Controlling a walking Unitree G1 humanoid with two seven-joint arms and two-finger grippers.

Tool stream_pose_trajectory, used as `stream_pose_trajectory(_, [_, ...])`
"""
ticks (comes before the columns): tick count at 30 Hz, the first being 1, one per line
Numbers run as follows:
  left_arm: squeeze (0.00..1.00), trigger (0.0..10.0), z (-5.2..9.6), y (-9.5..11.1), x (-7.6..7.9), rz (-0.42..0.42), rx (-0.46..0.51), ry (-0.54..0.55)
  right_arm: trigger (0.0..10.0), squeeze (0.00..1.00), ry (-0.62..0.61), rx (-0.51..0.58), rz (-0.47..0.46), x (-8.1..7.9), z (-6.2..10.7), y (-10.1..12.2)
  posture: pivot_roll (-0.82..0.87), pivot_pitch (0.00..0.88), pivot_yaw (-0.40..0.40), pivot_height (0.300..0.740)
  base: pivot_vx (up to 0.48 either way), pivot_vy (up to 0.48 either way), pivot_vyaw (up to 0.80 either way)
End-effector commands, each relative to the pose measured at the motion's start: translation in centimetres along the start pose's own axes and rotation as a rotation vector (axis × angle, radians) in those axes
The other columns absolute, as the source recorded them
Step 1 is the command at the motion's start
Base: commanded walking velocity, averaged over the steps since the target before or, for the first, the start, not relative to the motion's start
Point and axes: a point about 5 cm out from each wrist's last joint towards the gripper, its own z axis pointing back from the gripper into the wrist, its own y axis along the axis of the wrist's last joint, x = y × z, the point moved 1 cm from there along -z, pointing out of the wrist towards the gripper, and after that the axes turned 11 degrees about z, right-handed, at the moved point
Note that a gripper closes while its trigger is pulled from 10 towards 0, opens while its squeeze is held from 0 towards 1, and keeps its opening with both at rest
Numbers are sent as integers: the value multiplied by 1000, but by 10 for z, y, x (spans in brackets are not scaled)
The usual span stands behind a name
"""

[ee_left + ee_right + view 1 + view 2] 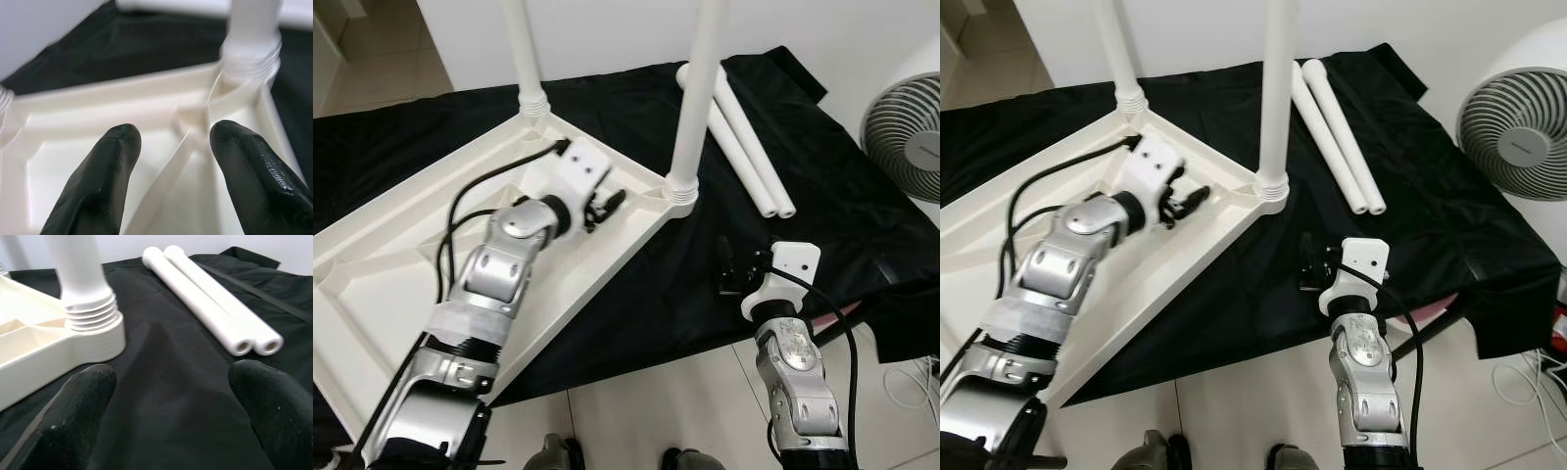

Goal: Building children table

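Note:
The white table top point(391, 255) lies upside down on a black cloth point(783, 245). Two white legs stand screwed into its corners, one at the near right corner point(697, 98) and one at the far corner point(524, 49). Two loose legs point(744, 147) lie side by side on the cloth behind and to the right. My left gripper point(612, 204) hovers open over the table's ribbed underside, pointing at the near right corner socket point(252, 49). My right gripper point(729, 269) is open and empty just above the cloth, short of the loose legs point(210, 298).
A white fan point(906, 122) stands at the right edge. The cloth's front edge drops to a tiled floor point(646, 411), with white cables point(911, 382) lying at the right. A white wall runs behind the table.

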Motion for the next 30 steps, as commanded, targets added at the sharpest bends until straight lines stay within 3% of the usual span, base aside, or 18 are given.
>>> stream_pose_trajectory(1, [0,10000,7,-7,-3,-19,-48,-2,10000,0,12,-1,1,-2,0,-1,-91,131,53,740,0,0,0])
stream_pose_trajectory(5, [0,10000,12,-12,-6,-18,-85,-2,10000,0,15,0,1,-3,-1,-1,-91,131,53,740,0,0,0])
stream_pose_trajectory(6, [0,10000,20,-18,-7,2,-118,-20,10000,0,20,0,1,-3,-2,-1,-88,131,50,740,0,0,0])
stream_pose_trajectory(14, [0,10000,55,-39,10,56,-230,-240,10000,0,43,0,9,-5,-4,-3,-70,124,39,740,0,0,0])
stream_pose_trajectory(21, [0,10000,64,-45,5,130,-261,-209,10000,0,53,3,8,-7,-6,-3,-69,118,38,740,0,0,0])
stream_pose_trajectory(30, [0,10000,73,-61,3,124,-355,-168,10000,0,61,3,13,-7,-5,-3,-68,118,37,740,0,0,0])
